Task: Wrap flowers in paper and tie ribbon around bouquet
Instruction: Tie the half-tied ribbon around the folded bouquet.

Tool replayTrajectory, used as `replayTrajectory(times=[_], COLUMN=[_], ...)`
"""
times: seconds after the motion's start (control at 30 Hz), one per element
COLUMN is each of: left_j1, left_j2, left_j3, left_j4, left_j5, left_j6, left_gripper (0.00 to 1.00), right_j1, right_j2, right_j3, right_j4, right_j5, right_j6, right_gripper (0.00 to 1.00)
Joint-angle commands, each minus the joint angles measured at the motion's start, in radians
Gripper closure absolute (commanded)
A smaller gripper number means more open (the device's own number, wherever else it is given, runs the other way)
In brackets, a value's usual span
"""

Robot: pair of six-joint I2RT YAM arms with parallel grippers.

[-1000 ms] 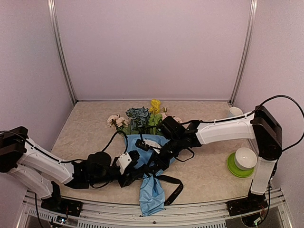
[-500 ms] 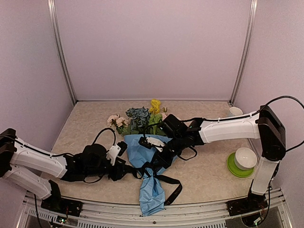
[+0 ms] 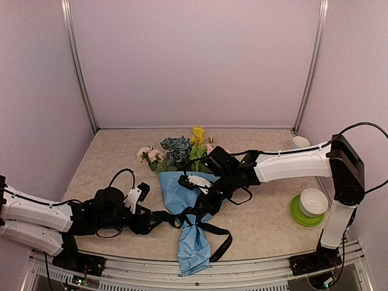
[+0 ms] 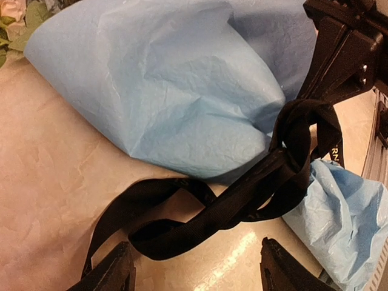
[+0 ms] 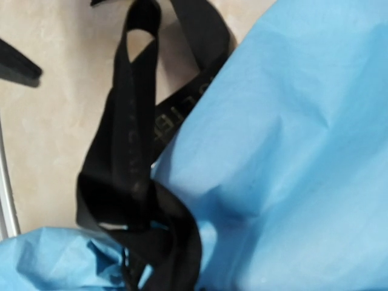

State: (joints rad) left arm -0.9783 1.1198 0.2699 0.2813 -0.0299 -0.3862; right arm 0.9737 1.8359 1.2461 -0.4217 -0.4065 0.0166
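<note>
left gripper (image 4: 197, 270) released, jaws apart near ribbon (image 4: 242, 200) | right gripper (image 4: 315, 79) clenched at the knot (image 4: 294, 130) on bouquet (image 3: 182, 194), lying mid table (image 3: 267, 224) | risk: loose knot may slip off the paper (image 4: 170, 91) if ribbon is not retaken

Left arm (image 3: 36, 212) low, near flat, stretched rightward from near-left corner. Left tool (image 4: 197, 276) pointing right, jaws wide apart. Right arm (image 3: 291, 165) reaching far left, wrist angled down toward near edge. Right tool (image 4: 303, 97) closed, tip near left tool, not touching.
</note>
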Motion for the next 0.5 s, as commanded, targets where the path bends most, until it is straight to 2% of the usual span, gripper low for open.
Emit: replayTrajectory(times=[0.0, 0.07, 0.23, 0.33, 0.47], left_j1=[0.016, 0.043, 0.085, 0.086, 0.088], left_j2=[0.06, 0.114, 0.207, 0.22, 0.257], left_j3=[0.004, 0.015, 0.007, 0.006, 0.028], left_j4=[-0.025, -0.021, 0.123, 0.162, 0.142], left_j5=[0.045, 0.036, 0.183, 0.184, 0.161], left_j6=[-0.019, -0.052, -0.082, -0.069, -0.015], left_gripper=[0.32, 0.35, 0.44, 0.49, 0.49], right_j1=[-0.011, -0.012, -0.015, -0.016, -0.02], right_j2=[-0.041, -0.04, -0.036, -0.042, -0.047], right_j3=[-0.011, -0.014, -0.019, -0.03, -0.033], right_j4=[-0.008, -0.004, 0.002, 0.009, 0.014], right_j5=[0.006, 0.003, -0.004, -0.005, -0.013], right_j6=[-0.001, -0.001, -0.001, 0.001, -0.001], right_gripper=[1.0, 1.0, 1.0, 1.0, 1.0])
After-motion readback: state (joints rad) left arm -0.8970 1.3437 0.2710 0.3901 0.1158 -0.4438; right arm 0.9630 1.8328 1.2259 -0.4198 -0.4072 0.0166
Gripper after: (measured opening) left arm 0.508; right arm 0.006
